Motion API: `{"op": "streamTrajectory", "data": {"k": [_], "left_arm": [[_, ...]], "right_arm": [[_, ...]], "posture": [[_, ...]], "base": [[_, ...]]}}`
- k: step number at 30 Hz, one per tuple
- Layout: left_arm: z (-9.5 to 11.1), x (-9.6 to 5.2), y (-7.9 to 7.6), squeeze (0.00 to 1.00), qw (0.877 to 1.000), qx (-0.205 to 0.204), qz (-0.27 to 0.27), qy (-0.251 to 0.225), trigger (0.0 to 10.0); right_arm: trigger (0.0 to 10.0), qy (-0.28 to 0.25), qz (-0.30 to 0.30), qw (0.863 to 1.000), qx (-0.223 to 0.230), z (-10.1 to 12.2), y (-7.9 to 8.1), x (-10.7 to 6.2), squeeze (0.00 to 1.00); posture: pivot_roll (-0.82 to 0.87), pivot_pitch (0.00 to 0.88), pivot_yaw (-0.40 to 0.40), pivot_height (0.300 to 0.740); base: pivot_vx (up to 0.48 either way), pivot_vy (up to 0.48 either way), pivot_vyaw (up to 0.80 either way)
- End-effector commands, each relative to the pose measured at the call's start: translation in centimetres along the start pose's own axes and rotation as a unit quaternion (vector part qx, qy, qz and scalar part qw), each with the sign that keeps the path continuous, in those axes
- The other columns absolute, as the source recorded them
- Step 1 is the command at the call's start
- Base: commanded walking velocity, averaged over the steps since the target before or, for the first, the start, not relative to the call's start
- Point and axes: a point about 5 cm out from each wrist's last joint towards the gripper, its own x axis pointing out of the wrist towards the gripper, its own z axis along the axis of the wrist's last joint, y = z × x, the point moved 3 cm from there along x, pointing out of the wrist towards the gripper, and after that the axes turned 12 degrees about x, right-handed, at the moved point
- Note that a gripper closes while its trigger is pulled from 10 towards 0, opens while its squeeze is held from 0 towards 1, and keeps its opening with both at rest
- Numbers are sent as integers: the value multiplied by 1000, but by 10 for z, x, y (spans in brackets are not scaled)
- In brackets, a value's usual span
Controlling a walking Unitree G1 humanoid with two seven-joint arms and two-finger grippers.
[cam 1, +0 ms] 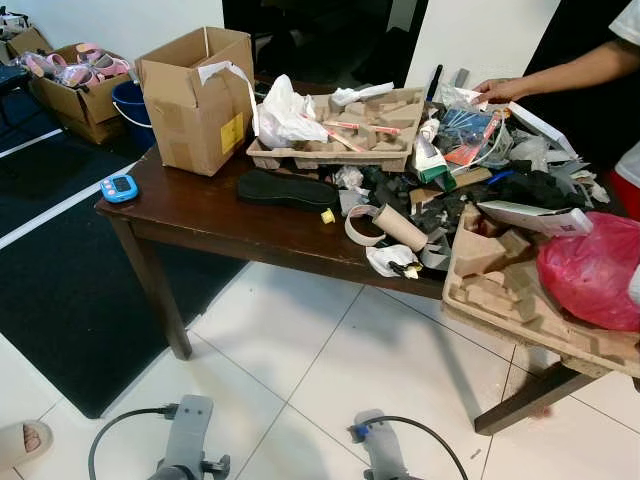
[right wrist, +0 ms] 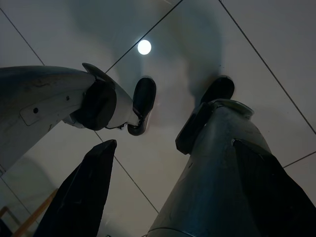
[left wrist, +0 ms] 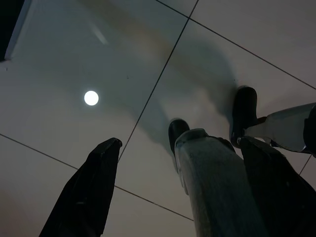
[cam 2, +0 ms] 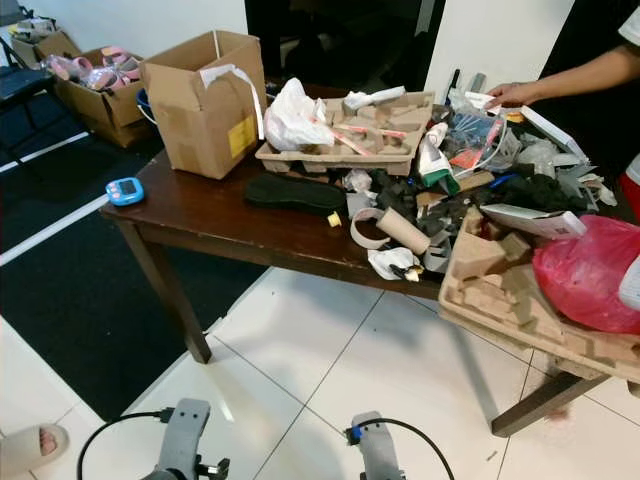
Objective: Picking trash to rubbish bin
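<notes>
A dark wooden table (cam 1: 200, 215) stands ahead, piled with trash. On it lie a white plastic bag (cam 1: 285, 115), a cardboard tube (cam 1: 398, 226), crumpled white paper (cam 1: 392, 260), a black insole (cam 1: 288, 189) and a red plastic bag (cam 1: 592, 268). Two pulp trays sit there, one at the back (cam 1: 330, 152) and one overhanging the right end (cam 1: 520, 305). My left arm (cam 1: 188, 440) and right arm (cam 1: 375, 445) hang low, short of the table. The left gripper (left wrist: 178, 142) and right gripper (right wrist: 172, 143) are open and empty, over floor tiles and my own legs.
An open cardboard box (cam 1: 195, 95) stands on the table's left end, with a blue bucket (cam 1: 130, 105) behind it. A small blue device (cam 1: 119, 187) lies at the table corner. A person's hand (cam 1: 497, 88) reaches over the far right. A sandalled foot (cam 1: 20, 440) shows by a black mat (cam 1: 60, 270).
</notes>
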Motion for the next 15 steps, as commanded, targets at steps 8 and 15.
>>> {"op": "streamTrajectory", "data": {"k": [8, 15], "left_arm": [[-9, -3, 5, 0, 1000, -7, 9, 13, 10000], [-9, -3, 6, 0, 1000, -12, 12, 13, 10000]], "right_arm": [[10000, 28, -6, 1000, 13, -20, -2, -1, 0], [10000, 28, -6, 999, 13, -21, -5, -2, 0]], "posture": [[120, 73, -44, 740], [124, 73, -45, 740]], "base": [[0, 0, 0], [0, 0, 0]]}}
